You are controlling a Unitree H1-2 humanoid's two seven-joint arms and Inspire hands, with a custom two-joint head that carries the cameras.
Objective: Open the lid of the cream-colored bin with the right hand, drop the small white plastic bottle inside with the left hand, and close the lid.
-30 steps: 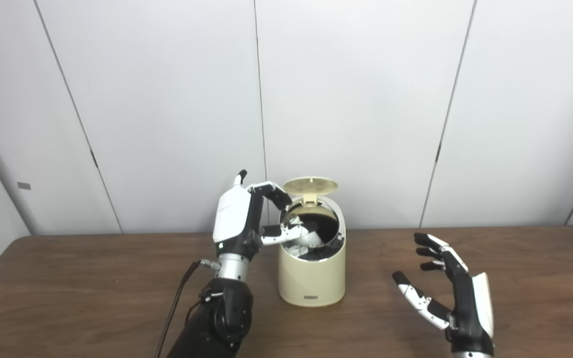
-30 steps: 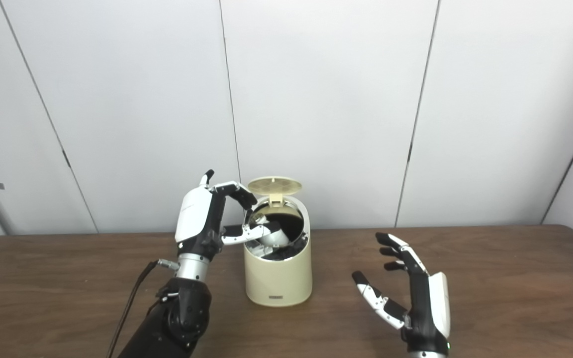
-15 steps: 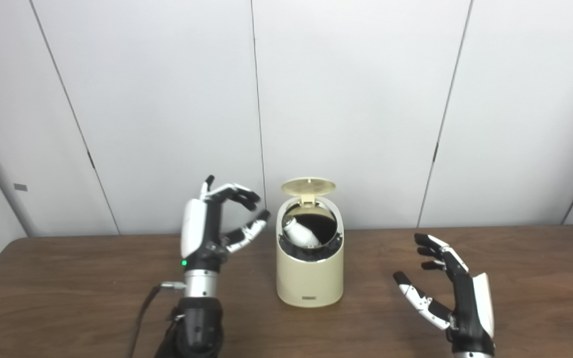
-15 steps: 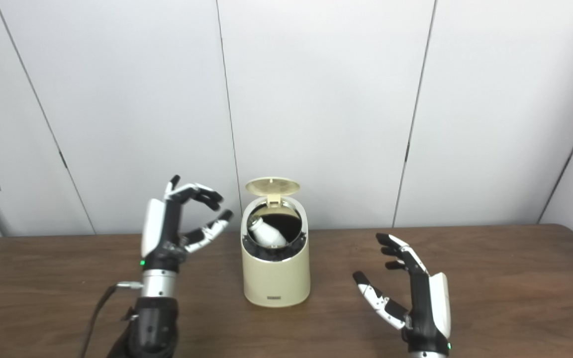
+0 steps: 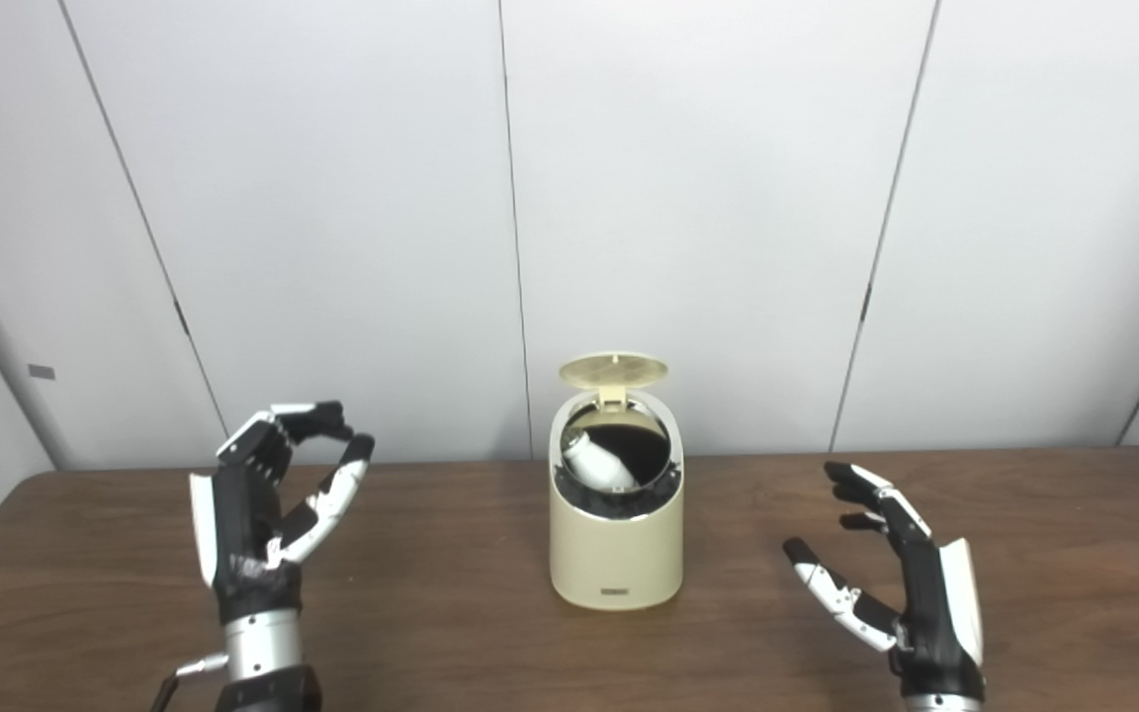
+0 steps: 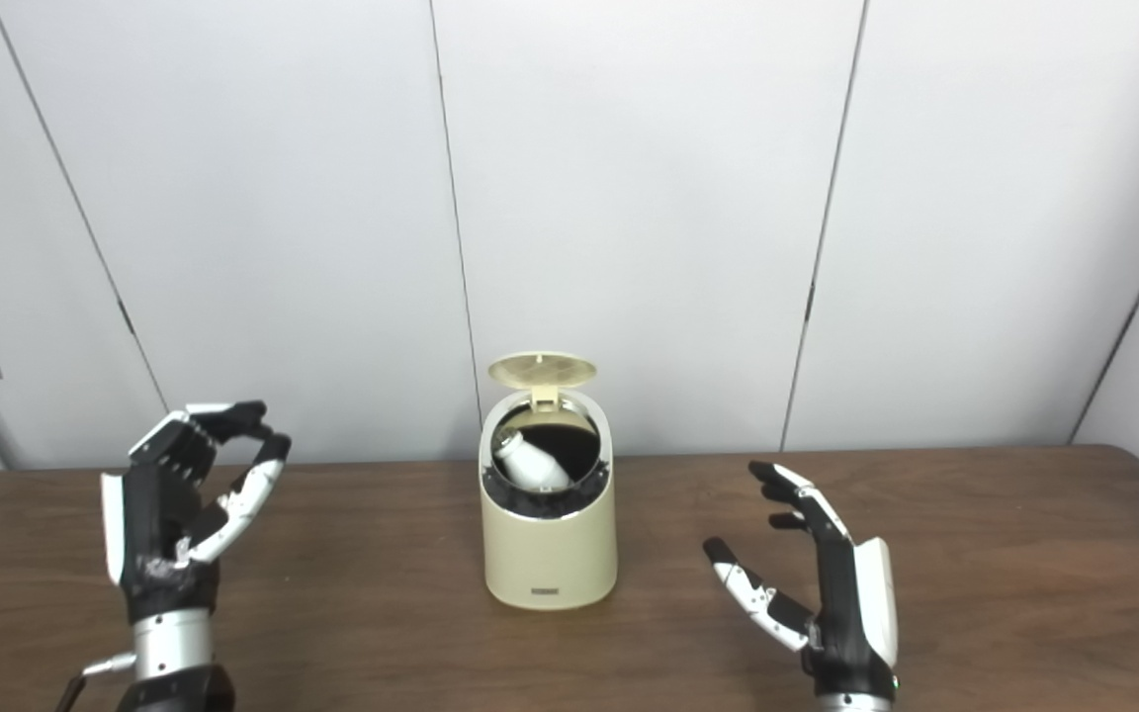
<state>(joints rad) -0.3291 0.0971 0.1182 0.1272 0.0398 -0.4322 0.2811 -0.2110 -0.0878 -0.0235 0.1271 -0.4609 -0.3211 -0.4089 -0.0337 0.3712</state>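
Bin [image 5: 615,549]: cream-colored, upright at table centre, well apart from both hands.
Lid [image 5: 614,370]: hinged up at the bin's 12 o'clock edge, standing open and nearly flat-on to the cameras.
Bottle [image 6: 528,465]: small, white, lying tilted inside the bin mouth, leaning toward the 10 o'clock side of the rim; neck end up. Drop looks done.
Left hand [image 5: 268,514]: at the bin's 9 o'clock, raised off the table [image 5: 451,613], fingers curled loosely with a gap to the thumb, holding nothing.
Right hand [image 6: 822,588]: at the bin's 4 o'clock, low near the table, fingers spread wide, palm facing the bin, holding nothing.
Step in hand: closing the lid, by my reading; nothing touches it yet.
How to do it well: bring the closing hand in above the lid from 12 o'clock, press on the lid's top face, follow the hinge arc down toward 6 o'clock. Push gently; the bin looks light and could slide or tip forward.
Watch: the bottle sits high against the rim. Cannot tell whether it clears the lid's sweep; if it resists, stop rather than force.
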